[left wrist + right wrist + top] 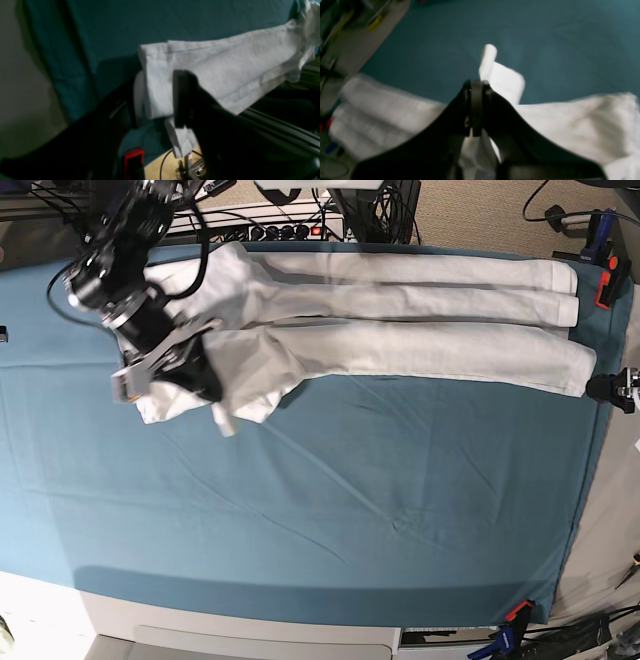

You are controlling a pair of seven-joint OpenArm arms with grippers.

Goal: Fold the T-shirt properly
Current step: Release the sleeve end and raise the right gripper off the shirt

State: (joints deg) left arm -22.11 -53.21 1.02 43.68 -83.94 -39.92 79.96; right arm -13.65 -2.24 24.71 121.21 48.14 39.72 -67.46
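Closest to the base camera it's just bare teal sheet (pixel 350 510) across the lower frame. Further up, at upper left, the right gripper (pixel 476 110) has its jaws pinched tight on one end of the T-shirt (pixel 400 310). The shirt lies in loose, uneven strips along the top of the frame. At far right, the left gripper (pixel 160 100) is part open beside the other end. I'd say the lengthwise folds aren't done yet; bringing the ends together is left too.
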